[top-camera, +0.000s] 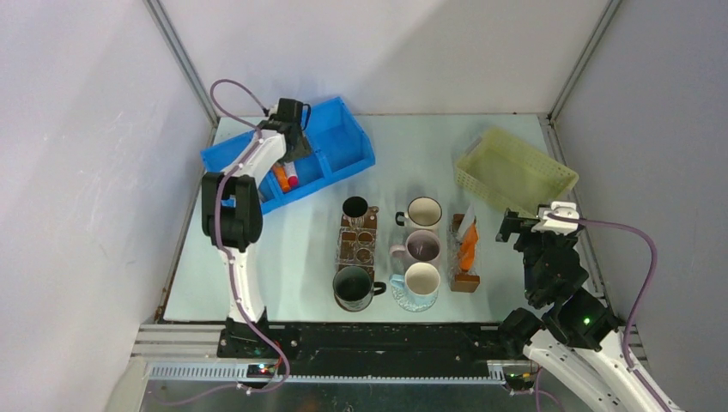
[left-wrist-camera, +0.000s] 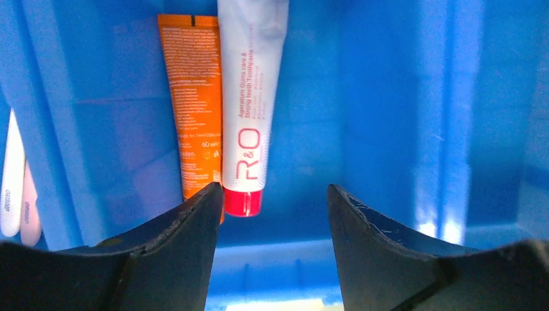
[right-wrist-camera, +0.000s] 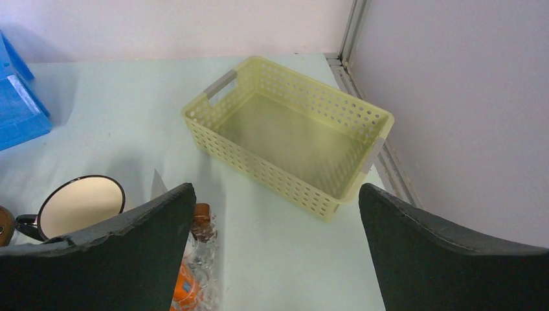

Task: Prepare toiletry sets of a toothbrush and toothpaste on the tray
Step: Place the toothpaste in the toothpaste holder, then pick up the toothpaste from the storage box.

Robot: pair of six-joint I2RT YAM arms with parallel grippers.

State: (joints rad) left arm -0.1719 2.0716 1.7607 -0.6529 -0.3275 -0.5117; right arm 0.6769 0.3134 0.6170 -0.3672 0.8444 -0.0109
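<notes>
My left gripper hangs open and empty over the blue bin. In the left wrist view an orange toothpaste tube and a white, red-capped toothpaste tube lie side by side on the bin floor, just ahead of my left fingertip. They also show in the top view. Pale toothbrush handles lie beyond a divider at the left. My right gripper is open and empty, above the table between a clear box and the yellow basket.
A yellow perforated basket stands at the back right. Several mugs sit mid-table. A clear brown-ended box holds flat orange and white sheets; another stands left of the mugs. A cream mug shows at the left.
</notes>
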